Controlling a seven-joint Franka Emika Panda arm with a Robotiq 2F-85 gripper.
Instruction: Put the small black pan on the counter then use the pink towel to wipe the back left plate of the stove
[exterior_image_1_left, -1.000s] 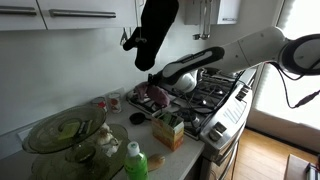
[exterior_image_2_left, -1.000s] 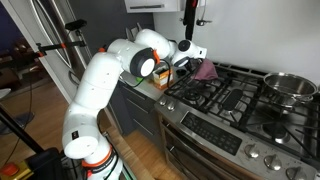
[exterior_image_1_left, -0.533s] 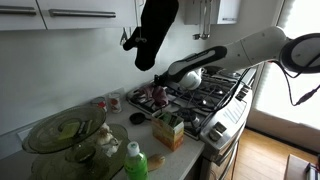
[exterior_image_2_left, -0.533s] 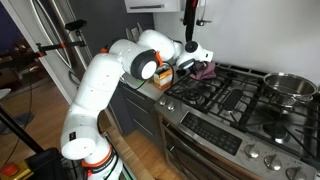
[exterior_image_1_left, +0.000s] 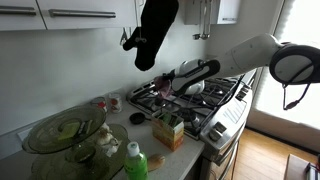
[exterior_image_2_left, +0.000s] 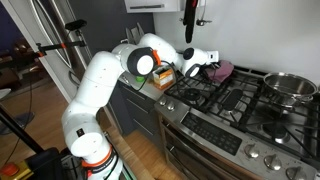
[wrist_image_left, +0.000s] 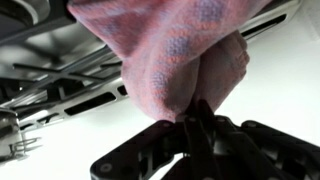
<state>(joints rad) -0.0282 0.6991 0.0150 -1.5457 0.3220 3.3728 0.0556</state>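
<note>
My gripper (exterior_image_1_left: 166, 86) is shut on the pink towel (exterior_image_1_left: 160, 88) and holds it over the back left part of the stove (exterior_image_1_left: 200, 100). In an exterior view the towel (exterior_image_2_left: 221, 70) hangs from the gripper (exterior_image_2_left: 203, 68) just above the black grates (exterior_image_2_left: 235, 95). In the wrist view the towel (wrist_image_left: 170, 50) bunches out from between the black fingers (wrist_image_left: 196, 115), with grate bars (wrist_image_left: 60, 70) behind it. I can make out the small black pan in an exterior view.
A large steel pot (exterior_image_2_left: 290, 86) stands on the stove's back right burner. The counter (exterior_image_1_left: 120, 135) holds green glass dishes (exterior_image_1_left: 65, 130), a green bottle (exterior_image_1_left: 136, 160) and an orange box (exterior_image_1_left: 168, 130). A black mitt (exterior_image_1_left: 155, 30) hangs above.
The gripper has carried the pink towel from the counter edge sideways over the stove's back left burner area.
</note>
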